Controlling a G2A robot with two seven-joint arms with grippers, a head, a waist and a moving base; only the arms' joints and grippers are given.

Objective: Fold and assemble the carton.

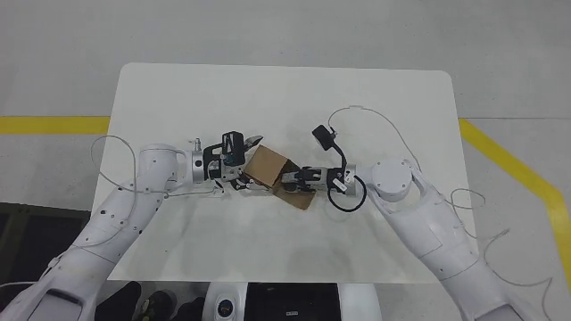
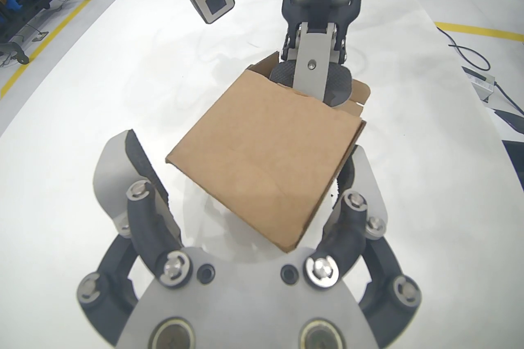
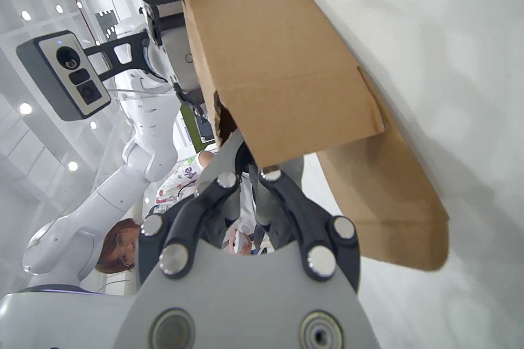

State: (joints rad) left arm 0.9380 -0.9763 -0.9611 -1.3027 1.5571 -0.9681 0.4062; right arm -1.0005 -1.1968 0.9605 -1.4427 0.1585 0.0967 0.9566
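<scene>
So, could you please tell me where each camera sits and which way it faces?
Top view: above the arms, looking down at the table; both arms show, meeting at the carton.
Left wrist view: on the left wrist, looking across the table; the left jaws show spread wide either side of the carton, the right jaws opposite.
Right wrist view: on the right wrist, looking back along the carton; the right jaws show closed on its edge.
Shared: the wrist views face each other, each showing the other's jaws.
</scene>
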